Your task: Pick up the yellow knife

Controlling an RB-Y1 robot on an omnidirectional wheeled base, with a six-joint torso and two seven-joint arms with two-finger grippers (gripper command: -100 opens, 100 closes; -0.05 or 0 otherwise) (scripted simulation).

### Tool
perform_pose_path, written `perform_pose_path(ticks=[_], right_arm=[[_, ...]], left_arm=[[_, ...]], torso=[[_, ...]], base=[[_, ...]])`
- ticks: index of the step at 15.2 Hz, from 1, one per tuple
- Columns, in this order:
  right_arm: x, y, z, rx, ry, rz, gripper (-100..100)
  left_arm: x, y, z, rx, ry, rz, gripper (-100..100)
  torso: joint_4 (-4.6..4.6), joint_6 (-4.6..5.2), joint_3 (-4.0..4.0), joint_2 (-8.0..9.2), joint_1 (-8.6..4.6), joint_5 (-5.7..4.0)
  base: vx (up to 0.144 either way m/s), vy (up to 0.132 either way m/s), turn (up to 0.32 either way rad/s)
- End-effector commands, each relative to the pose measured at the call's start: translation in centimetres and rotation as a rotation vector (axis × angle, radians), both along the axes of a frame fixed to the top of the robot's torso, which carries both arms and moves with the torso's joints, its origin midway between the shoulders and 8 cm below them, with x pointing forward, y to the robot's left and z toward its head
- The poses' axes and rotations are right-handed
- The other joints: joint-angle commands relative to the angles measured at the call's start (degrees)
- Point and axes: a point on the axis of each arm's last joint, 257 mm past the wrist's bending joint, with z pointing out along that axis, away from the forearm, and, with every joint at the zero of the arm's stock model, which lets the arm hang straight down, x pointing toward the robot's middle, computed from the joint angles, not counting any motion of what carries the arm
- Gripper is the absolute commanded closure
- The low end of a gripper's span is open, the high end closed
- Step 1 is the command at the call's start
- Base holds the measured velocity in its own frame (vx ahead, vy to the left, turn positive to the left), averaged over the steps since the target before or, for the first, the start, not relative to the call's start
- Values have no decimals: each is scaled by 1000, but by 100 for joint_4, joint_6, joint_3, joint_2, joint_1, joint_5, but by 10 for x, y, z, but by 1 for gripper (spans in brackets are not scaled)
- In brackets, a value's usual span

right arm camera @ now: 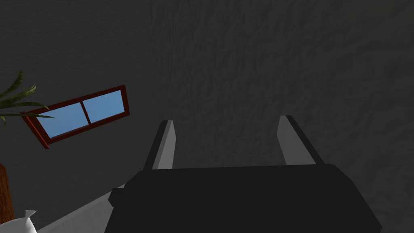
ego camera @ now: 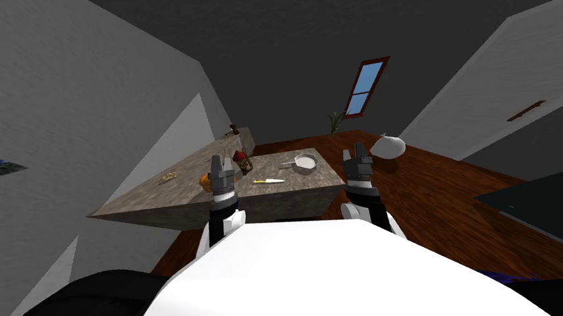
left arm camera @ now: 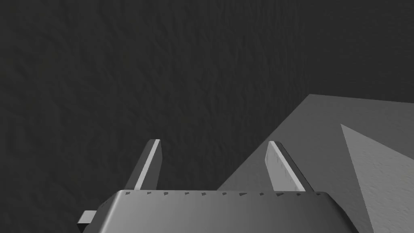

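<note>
Yellow-handled knife (ego camera: 268, 181) lies flat on the counter (ego camera: 159, 196), mid-frame. Frying pan (ego camera: 304, 162) just upper right of it, bottle (ego camera: 244, 161) upper left. My left hand (ego camera: 221, 163) sits left of the knife, right hand (ego camera: 353, 152) right of it, both spread wide and empty.

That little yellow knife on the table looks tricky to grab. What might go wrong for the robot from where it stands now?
The yellow knife lies flat on the table, so the thin fingers may scrape the top or slip off it. The bottle and the orange object stand right by the open left gripper; a reach from there might knock them. The pan sits just beyond the knife, so overshooting could bump it.
</note>
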Motion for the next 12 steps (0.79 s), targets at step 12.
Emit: perform_pose_path(ticks=[12], right_arm=[[0, 0, 0, 0, 0, 0, 0]], left_arm=[[107, 5, -66, -38, 249, -53, -100]], torso=[[-1, 1, -2, -3, -7, -1]], base=[[-4, -18, 2]])
